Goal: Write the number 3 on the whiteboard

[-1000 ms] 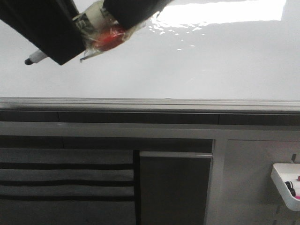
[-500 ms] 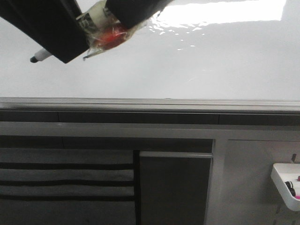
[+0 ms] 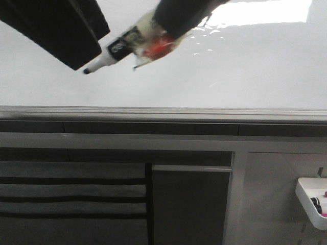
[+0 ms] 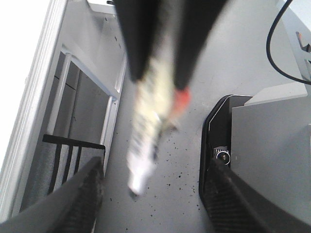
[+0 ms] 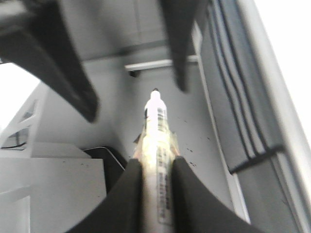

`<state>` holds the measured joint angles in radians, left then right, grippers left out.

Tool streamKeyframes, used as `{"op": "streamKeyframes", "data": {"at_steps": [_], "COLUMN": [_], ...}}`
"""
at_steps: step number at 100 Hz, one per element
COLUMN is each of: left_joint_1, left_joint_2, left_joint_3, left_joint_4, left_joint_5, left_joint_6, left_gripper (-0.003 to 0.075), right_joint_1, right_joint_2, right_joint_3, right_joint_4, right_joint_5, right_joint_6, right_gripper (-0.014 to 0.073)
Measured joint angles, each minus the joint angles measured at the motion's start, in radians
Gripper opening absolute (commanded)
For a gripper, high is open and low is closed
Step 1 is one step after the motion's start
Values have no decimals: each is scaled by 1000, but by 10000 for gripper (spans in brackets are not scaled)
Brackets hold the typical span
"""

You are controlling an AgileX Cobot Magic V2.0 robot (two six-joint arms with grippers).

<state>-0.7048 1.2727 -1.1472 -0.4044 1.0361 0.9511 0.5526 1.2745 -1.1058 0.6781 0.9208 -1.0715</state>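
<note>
Front: whiteboard [image 3: 245,66] fills upper frame, no digit visible; marker [image 3: 115,51] upper left, tip clear of left gripper [image 3: 76,35].
Left wrist: fingers [image 4: 48,204] apart, marker [image 4: 148,141] blurred between.
Right wrist: right gripper [image 5: 156,187] clamped on marker [image 5: 156,128].

In the front view the marker [image 3: 115,50] now shows far more of its white barrel and black tip, clear of the left gripper [image 3: 61,30], where earlier only the tip peeked out. The right gripper [image 3: 173,20] holding it sits farther right. The left gripper's fingers seem spread wide of the marker, though blur hampers the wrist views.
</note>
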Motion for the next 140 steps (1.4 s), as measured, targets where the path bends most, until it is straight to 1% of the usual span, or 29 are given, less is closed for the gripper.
{"op": "streamKeyframes", "data": {"at_steps": [15,30,35,46,53,58,63,72,79,89,110,127,140], "left_joint_1": [24,110,147,226,273,306,329,360,370,375,375,375,375], "left_joint_2": [-5,-51,-82,-151,-205,-247,-297,-369,-407,-442,-446,-444,-444], "left_joint_3": [0,0,0,6,31,64,103,178,239,288,302,302,302], "left_joint_4": [12,16,16,-4,-36,-61,-81,-105,-114,-114,-119,-121,-121], "left_joint_5": [2,-8,-12,-14,-19,-30,-48,-104,-149,-184,-199,-199,-201], "left_joint_6": [-20,-119,-154,-181,-188,-197,-207,-212,-215,-216,-216,-217,-217], "left_gripper": [422,421,421,421,421,421,421,421,421,421,421,421,421], "right_joint_1": [-82,-142,-150,-157,-157,-157,-157,-159,-159,-159,-159,-159,-155], "right_joint_2": [-68,-152,-181,-245,-278,-297,-309,-321,-321,-321,-294,-152,-17], "right_joint_3": [0,0,0,17,45,71,98,135,150,156,150,42,-83], "right_joint_4": [-22,-72,-94,-138,-177,-204,-217,-224,-224,-222,-134,-129,-196], "right_joint_5": [2,21,28,33,17,-8,-36,-71,-82,-97,-204,-178,-169], "right_joint_6": [67,135,159,231,314,392,443,487,498,502,506,525,602], "right_gripper": [-47,-47,-47,-47,-47,-48,-47,-48,-47,-47,-48,-48,-47]}}
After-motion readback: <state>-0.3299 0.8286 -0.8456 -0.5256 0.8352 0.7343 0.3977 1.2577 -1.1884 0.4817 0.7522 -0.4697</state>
